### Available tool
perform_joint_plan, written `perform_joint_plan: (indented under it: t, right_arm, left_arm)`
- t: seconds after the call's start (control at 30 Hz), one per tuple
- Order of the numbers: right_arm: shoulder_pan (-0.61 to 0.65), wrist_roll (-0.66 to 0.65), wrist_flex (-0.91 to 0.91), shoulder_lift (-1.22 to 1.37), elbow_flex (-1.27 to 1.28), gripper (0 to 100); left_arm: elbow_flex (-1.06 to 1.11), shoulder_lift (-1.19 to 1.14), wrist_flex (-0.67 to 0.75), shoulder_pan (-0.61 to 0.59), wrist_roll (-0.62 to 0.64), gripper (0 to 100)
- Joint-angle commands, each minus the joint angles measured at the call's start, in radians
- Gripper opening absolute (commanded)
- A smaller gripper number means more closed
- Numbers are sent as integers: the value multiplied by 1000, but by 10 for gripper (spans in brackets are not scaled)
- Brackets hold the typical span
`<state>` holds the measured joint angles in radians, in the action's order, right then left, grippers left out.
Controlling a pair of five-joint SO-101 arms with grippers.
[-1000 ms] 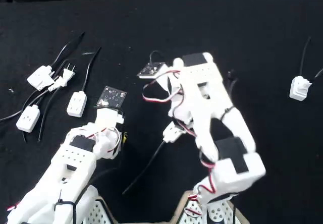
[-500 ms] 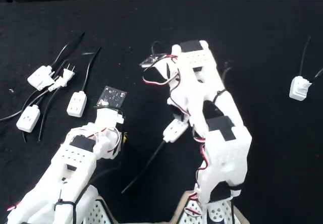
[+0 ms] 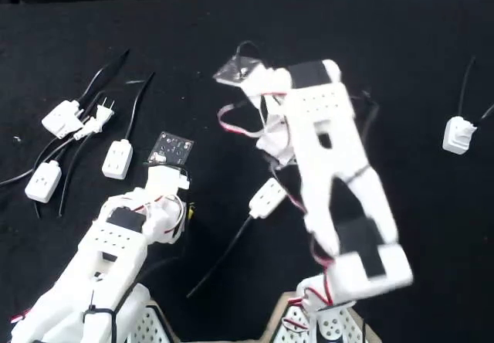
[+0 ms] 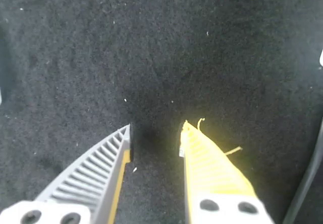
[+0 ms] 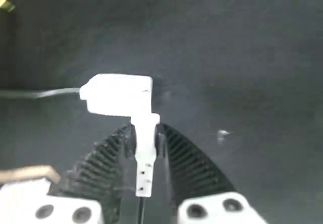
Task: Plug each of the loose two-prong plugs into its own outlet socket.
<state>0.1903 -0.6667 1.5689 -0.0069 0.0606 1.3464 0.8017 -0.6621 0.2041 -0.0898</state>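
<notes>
My right gripper [image 5: 145, 128] is shut on a white two-prong plug [image 5: 144, 156]. The plug's front end is raised clear of a white outlet socket [image 5: 118, 95]; its prongs are hidden. In the high view this socket [image 3: 268, 196] lies mid-table under my right arm [image 3: 324, 127], its black cord trailing toward the near edge. My left gripper [image 4: 155, 133] is open over bare black cloth, nothing between its fingers; its arm [image 3: 116, 242] sits at the near left. At the far left lie a loose plug [image 3: 96, 119] and three more sockets [image 3: 117, 159], [image 3: 44, 181], [image 3: 62, 117].
Black cords tangle around the left group of sockets. Another white socket block [image 3: 458, 134] with a cord lies near the right edge. The table [image 3: 401, 49] is covered in black cloth.
My right arm's wrist has moved toward the far side of the table and its elbow has swung right. The socket beneath it has barely shifted. The left arm has kept still.
</notes>
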Motion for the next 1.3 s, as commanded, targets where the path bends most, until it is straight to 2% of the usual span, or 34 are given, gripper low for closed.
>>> perform_joint_plan:
  t: [0.0, 0.17, 0.3, 0.37, 0.57, 0.83, 0.97, 1.17, 1.27]
  right_arm:
    - [-160, 43, -232, -200, 206, 10]
    - [-301, 51, -494, -203, 483, 11]
    - [-327, 51, -723, -148, 598, 11]
    - [-324, 51, -772, -114, 615, 15]
    - [-341, 31, -700, -67, 570, 205]
    - [-410, 5, -532, -67, 530, 209]
    - [-434, 9, -589, -65, 553, 211]
    - [-387, 35, -617, 1, 576, 208]
    - [-376, 37, -697, 71, 575, 205]
  left_arm:
    - [-8, 21, 9, 8, 8, 166]
    - [-8, 14, 11, 13, 8, 166]
    - [-7, 12, 11, 13, 8, 166]
    - [-7, 12, 11, 13, 8, 166]
    - [7, 21, 12, 13, 6, 166]
    - [5, 21, 12, 13, 6, 166]
    - [2, 21, 12, 13, 6, 166]
    - [-1, 21, 12, 13, 6, 166]
    - [-1, 21, 12, 13, 6, 166]
